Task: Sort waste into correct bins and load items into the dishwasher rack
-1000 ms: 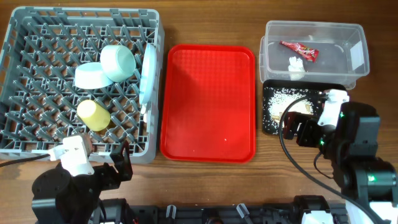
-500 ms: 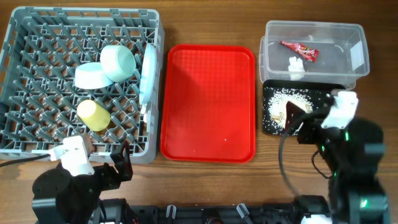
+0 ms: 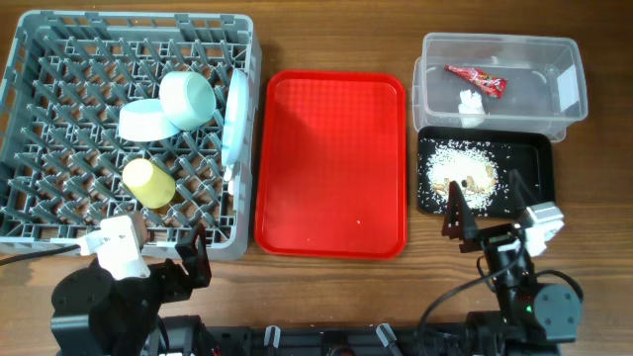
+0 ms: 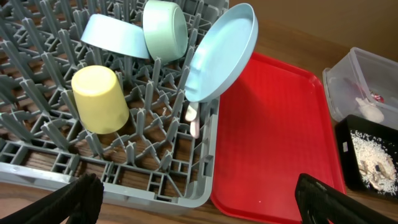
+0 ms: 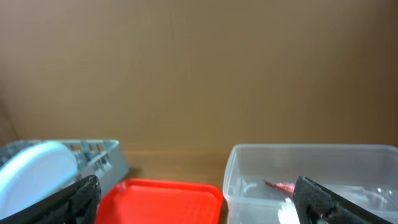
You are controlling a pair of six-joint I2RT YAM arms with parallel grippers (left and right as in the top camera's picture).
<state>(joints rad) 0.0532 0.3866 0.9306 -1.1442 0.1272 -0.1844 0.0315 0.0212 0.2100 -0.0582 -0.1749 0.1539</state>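
The grey dishwasher rack (image 3: 59, 59) at the left holds two pale bowls (image 3: 148, 121) (image 3: 188, 99), an upright pale-blue plate (image 3: 235, 114), a yellow cup (image 3: 148, 183) and a white utensil handle (image 4: 194, 121). The clear tub (image 3: 499, 40) holds the red wrapper (image 3: 477, 79) and the white scrap (image 3: 472, 104). The black tray (image 3: 542, 168) holds rice-like scraps (image 3: 465, 168). My left gripper (image 4: 199, 199) is open and empty at the rack's front edge. My right gripper (image 3: 487, 213) is open and empty in front of the black tray, facing the tub (image 5: 280, 168).
A flat red serving tray (image 3: 331, 163) lies between the rack and the bins. Bare wooden table runs along the front edge, where both arm bases stand. A brown wall rises behind the table in the right wrist view.
My right arm has risen a little and tilted its gripper up to about level at the black tray's front part. The tray and its scraps are now uncovered. The left arm has not moved.
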